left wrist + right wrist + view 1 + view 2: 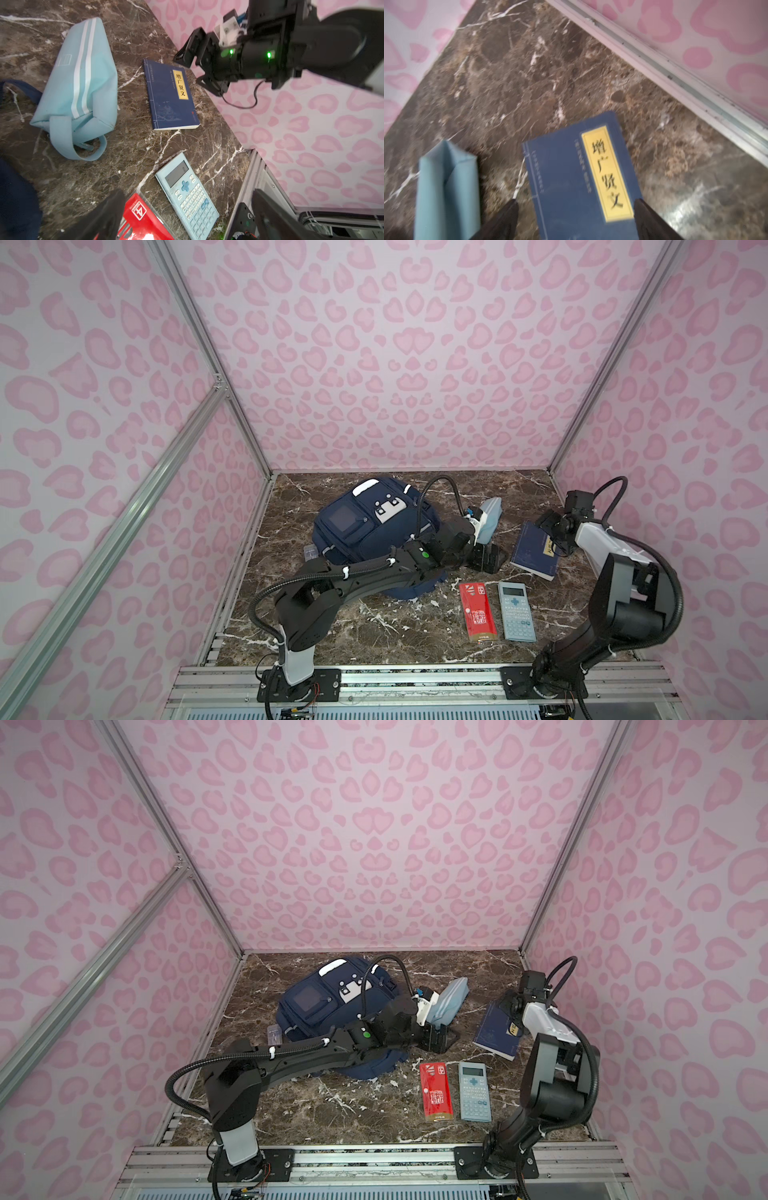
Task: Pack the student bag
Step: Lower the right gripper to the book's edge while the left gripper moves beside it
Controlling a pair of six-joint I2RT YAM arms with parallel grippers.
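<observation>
Jaws on both my arms stand spread, pinching nothing. My left gripper [487, 559] hangs near the middle of the table [332, 626], just beside the student bag [365, 526], which lies front pockets up toward eleven o'clock. My right gripper [188, 69] hovers over the blue book [532, 551] at two o'clock. Light-blue pouch [492, 516] lies at one o'clock; red packet [478, 612] and calculator [515, 612] sit side by side at five o'clock.
</observation>
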